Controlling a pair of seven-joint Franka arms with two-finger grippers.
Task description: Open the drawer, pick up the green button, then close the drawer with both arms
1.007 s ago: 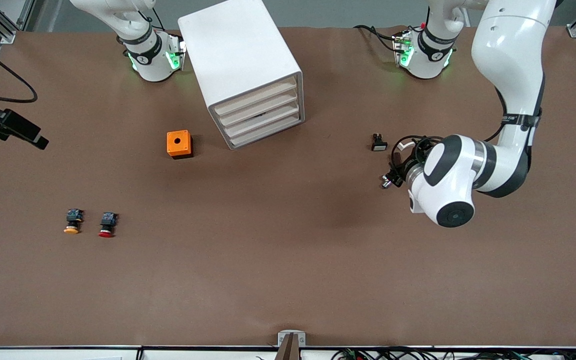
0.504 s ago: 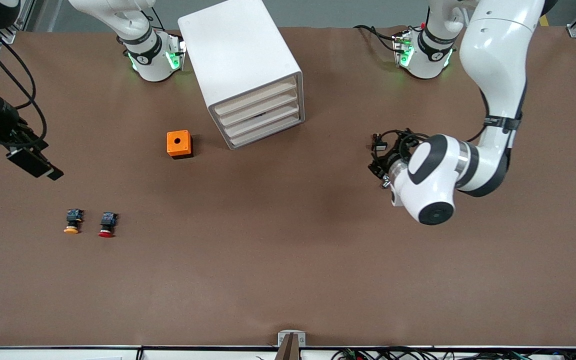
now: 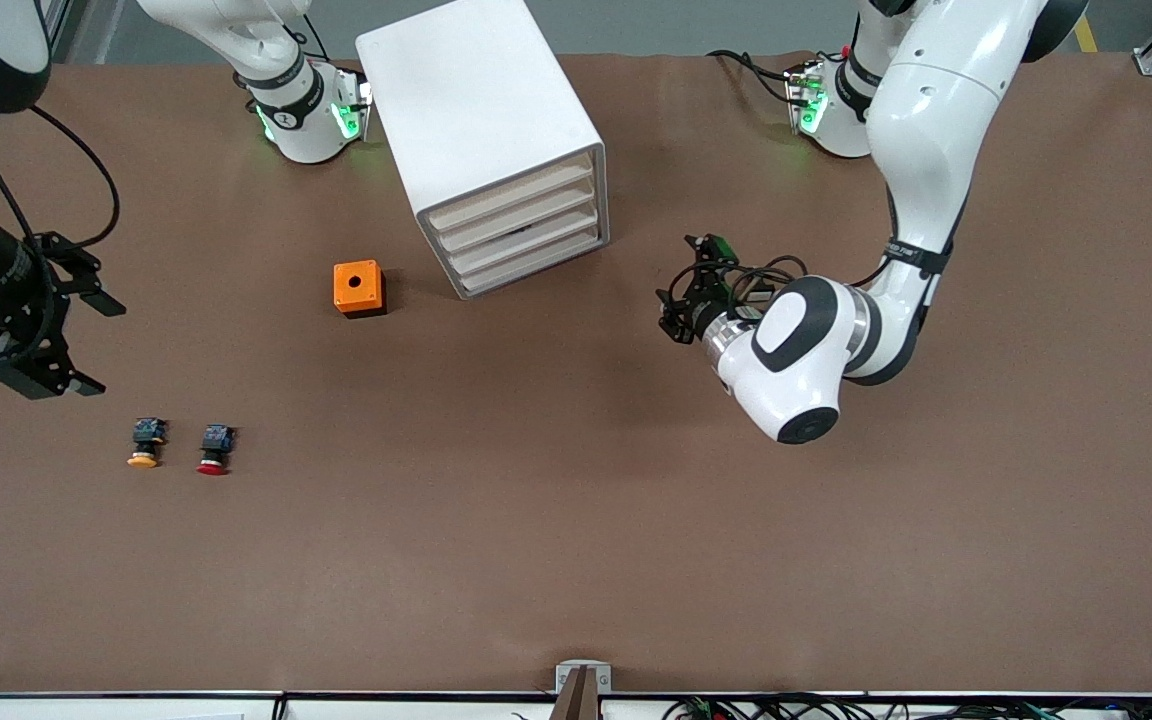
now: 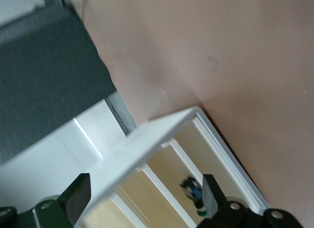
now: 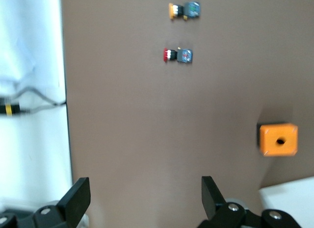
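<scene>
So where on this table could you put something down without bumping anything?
The brown table is bare nearer the camera than the yellow-capped button and red-capped button. It is crowded around the drawer cabinet, orange box and left gripper.

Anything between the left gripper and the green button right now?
Yes. The button lies inside the cabinet, in a drawer not yet pulled out, so the drawer front bars it. The left gripper, fingers open, hangs over the table toward the left arm's end; the right gripper, open, is over the right arm's end.
</scene>
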